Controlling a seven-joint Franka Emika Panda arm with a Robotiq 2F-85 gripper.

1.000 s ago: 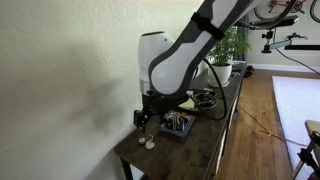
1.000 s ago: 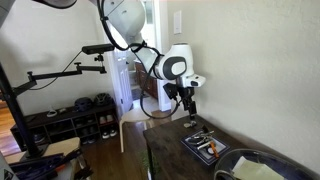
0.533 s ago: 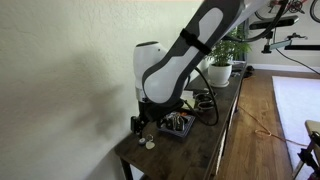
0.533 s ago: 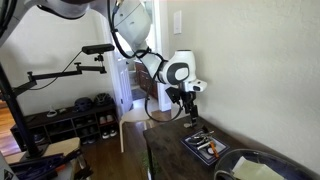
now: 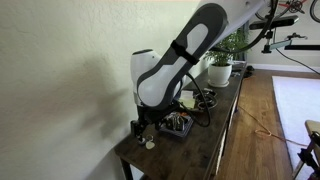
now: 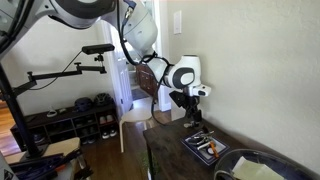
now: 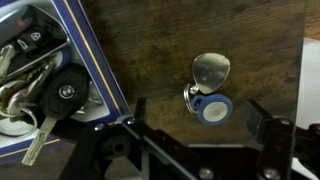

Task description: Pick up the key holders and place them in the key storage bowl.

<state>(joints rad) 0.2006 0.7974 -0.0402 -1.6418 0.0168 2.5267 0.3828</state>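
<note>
The key holders (image 7: pixel 212 106) lie on the dark wood table: a silver tag and a blue-rimmed round tag with a pale centre on one ring. In an exterior view they show as small pale discs (image 5: pixel 150 143) near the table's end. The key storage bowl (image 7: pixel 100 70), a dark square dish with a bluish rim, holds keys and a black fob. It shows in both exterior views (image 5: pixel 179 126) (image 6: pixel 205 147). My gripper (image 7: pixel 200 125) is open and empty just above the key holders, one finger on each side. It also shows in both exterior views (image 5: pixel 143 126) (image 6: pixel 190 119).
A wall runs along the table's far side. The table's end edge (image 5: pixel 125 160) is close to the key holders. A round dark bowl (image 6: pixel 255 168) stands beyond the dish. A potted plant (image 5: pixel 222 55) and cables stand further along the table.
The arm has shifted toward the table's end and come lower over the key holders. The jaws stay open. The key holders and dish have not moved.
</note>
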